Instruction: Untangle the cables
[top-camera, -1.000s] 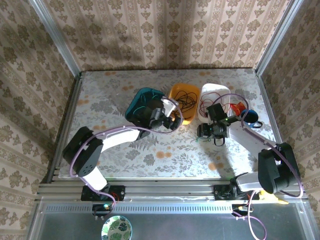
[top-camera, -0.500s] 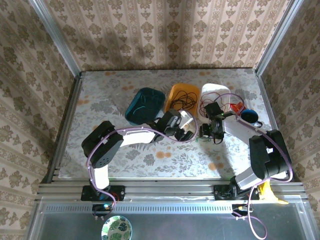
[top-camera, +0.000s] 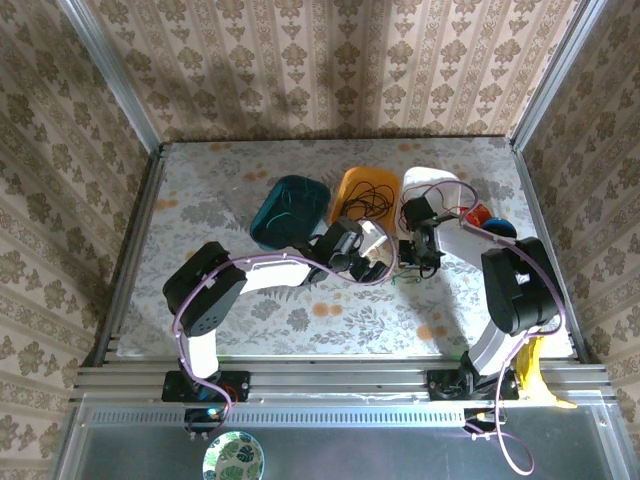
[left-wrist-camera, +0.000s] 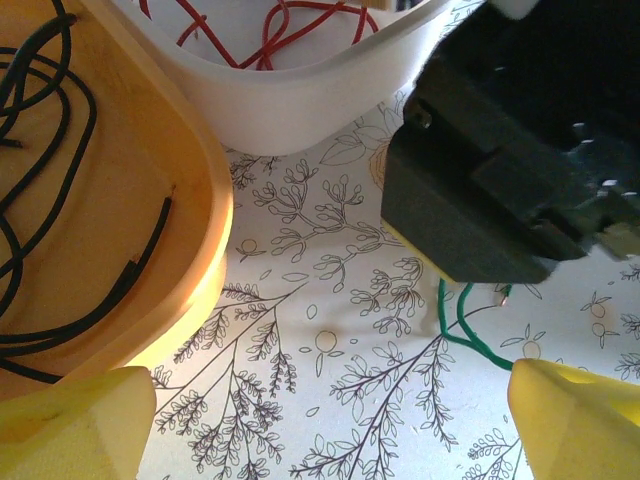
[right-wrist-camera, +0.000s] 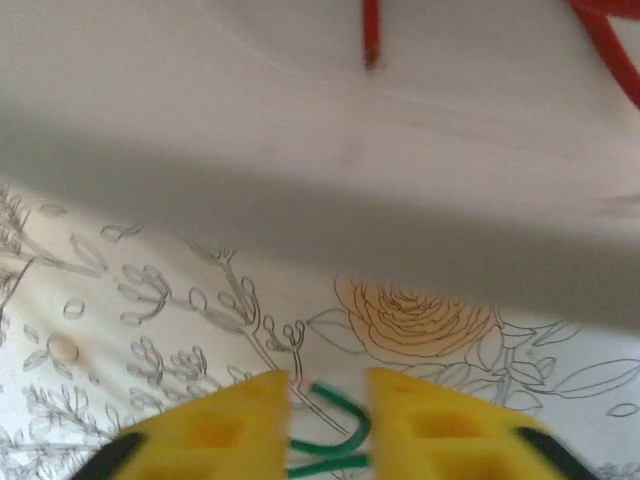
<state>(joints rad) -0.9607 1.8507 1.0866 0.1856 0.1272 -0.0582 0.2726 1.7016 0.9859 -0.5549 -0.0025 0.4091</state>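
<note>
Right gripper (right-wrist-camera: 328, 398) is nose-down on the table (right-wrist-camera: 150, 330), yellow fingers (right-wrist-camera: 225, 425) pulled in close with a small loop of the green cable (right-wrist-camera: 345, 405) sitting in the gap between them. Honestly can't tell if it's actually pinching the wire or just bracketing it, since there's a sliver of daylight on both sides of the strand.

Right in front of those fingers is the wall of the white bin (right-wrist-camera: 300, 150), with a red cable (right-wrist-camera: 371, 35) hanging inside.

Left gripper (left-wrist-camera: 325, 415) is spread wide and holds nothing. It's parked just beside the right one, looking straight at its black body. The green cable (left-wrist-camera: 465, 330) pokes out from under that body, just inside its right finger. The orange bin (left-wrist-camera: 190, 200) with the black cables (left-wrist-camera: 60, 130) is off to its left.

My guess at what could go sideways:
- The wire is thread-thin and lies flat on the table. If the fingers close a hair too high, they meet on air and the lift comes up with nothing.
- Too low and the tips scrape the tablecloth.
- The loop is tiny, so a quick pull could slide it right out.
- The two grippers are crowded together. A careless swing from either one bumps the other or nudges the white bin.
</note>
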